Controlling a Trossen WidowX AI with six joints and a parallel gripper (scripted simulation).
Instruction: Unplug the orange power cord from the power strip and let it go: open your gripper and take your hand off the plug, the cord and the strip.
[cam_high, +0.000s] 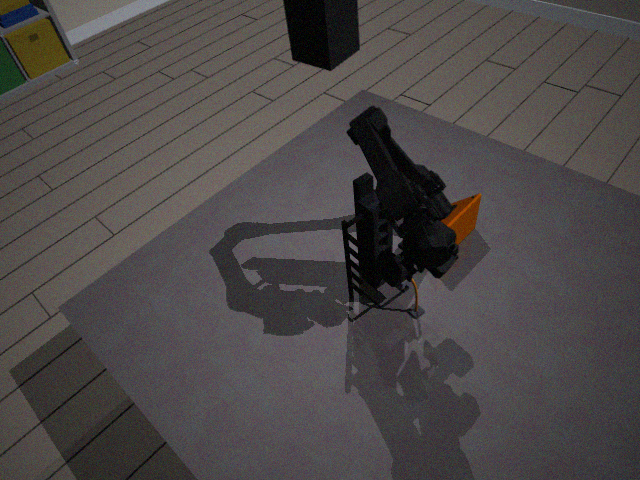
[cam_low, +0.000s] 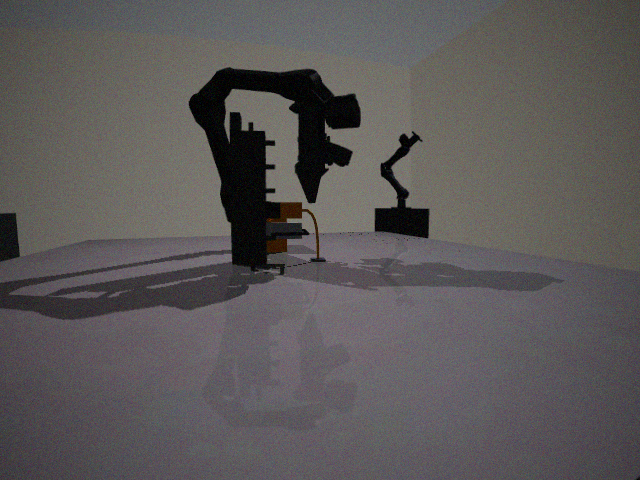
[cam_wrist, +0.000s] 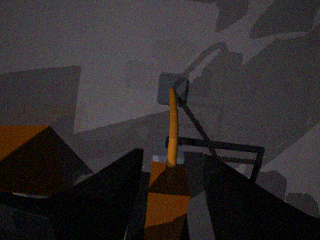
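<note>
Top view: arm (cam_high: 392, 160) bends over the black upright power strip (cam_high: 369, 232) near mid-table (cam_high: 206, 361). Gripper (cam_high: 431, 258) points down on the strip's right side, hiding the plug from this angle. Thin orange cord (cam_high: 415, 297) drops from under the gripper to a small grey foot on the table. Orange wedge block (cam_high: 465, 217) sits just behind the gripper.

Exterior view: strip (cam_low: 248, 196) stands upright w/ pegs on its right face. Orange plug (cam_low: 289, 209) sits in the strip low down, still seated. Gripper (cam_low: 311, 198) hangs tip-down just above the plug w/ a small gap, not touching it. Cord (cam_low: 314, 227) arcs from the plug down to the table. 2nd arm on a dark box (cam_low: 401, 221) stands far back.

Wrist view: two dark fingers frame the plug (cam_wrist: 167, 207) from either side; jaws partly closed w/ the plug in view between them. Cord (cam_wrist: 172, 127) runs away from the plug to its grey foot (cam_wrist: 172, 87).
</note>
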